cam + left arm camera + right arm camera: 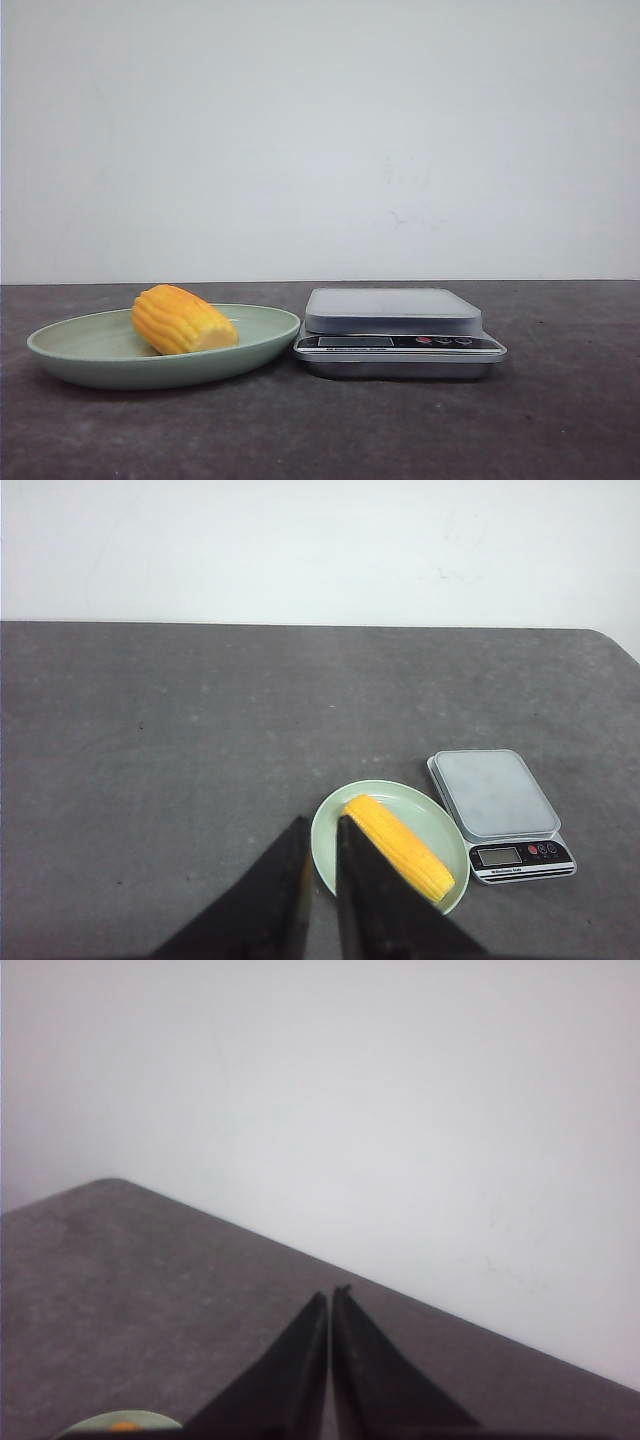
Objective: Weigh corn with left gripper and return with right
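The corn [182, 320], a short yellow-orange cob, lies on its side in a pale green plate [80, 340] at the left of the table. A silver kitchen scale [392, 310] with nothing on its pan stands just right of the plate. In the left wrist view my left gripper [321, 822] hangs above the table, its fingers a narrow gap apart and empty, its tips over the plate's [425, 805] near-left rim beside the corn [400, 848]. My right gripper [331, 1292] is shut and empty, high above the table, aimed at the wall. Neither gripper shows in the front view.
The dark grey table [320, 430] runs to a plain white wall behind. The scale [495, 795] has its display and buttons on the side facing the robot. A sliver of the plate [100, 1423] with a bit of corn shows in the right wrist view.
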Action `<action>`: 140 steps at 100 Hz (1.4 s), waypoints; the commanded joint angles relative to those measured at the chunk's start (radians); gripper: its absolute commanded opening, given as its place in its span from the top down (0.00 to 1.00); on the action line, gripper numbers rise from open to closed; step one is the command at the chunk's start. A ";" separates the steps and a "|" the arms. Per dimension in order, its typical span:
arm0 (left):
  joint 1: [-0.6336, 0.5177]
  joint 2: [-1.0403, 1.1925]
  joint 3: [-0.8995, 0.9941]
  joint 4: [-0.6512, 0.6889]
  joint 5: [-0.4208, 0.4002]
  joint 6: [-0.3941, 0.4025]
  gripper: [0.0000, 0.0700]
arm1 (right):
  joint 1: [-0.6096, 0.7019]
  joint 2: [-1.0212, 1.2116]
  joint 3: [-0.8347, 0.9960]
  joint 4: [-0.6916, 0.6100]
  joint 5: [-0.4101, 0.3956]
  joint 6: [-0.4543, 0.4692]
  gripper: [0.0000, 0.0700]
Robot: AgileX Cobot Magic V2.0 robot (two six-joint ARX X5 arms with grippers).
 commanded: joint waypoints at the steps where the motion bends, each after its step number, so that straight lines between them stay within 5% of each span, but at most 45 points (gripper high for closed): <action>1: -0.007 0.005 0.021 -0.023 -0.005 -0.004 0.99 | 0.011 -0.004 0.011 0.009 -0.002 -0.011 1.00; 58: -0.007 0.005 0.021 -0.023 -0.005 -0.004 0.99 | 0.010 -0.013 0.011 0.017 -0.005 -0.011 1.00; 69: -0.007 0.005 0.021 -0.023 -0.005 -0.004 0.99 | -0.057 -0.035 0.008 -0.040 0.039 -0.009 1.00; 76: -0.007 0.005 0.021 -0.023 -0.005 -0.004 0.99 | -0.121 -0.061 -0.028 -0.090 0.000 -0.008 1.00; 86: -0.007 0.005 0.021 -0.023 -0.005 -0.004 0.99 | -0.222 -0.153 -0.199 -0.001 -0.099 -0.007 1.00; 107: -0.007 0.005 0.021 -0.023 -0.005 -0.004 0.99 | -0.441 -0.463 -0.779 0.482 -0.254 0.014 1.00; 140: -0.007 0.005 0.021 -0.023 -0.005 -0.004 0.99 | -0.647 -0.827 -1.273 0.471 -0.360 0.136 1.00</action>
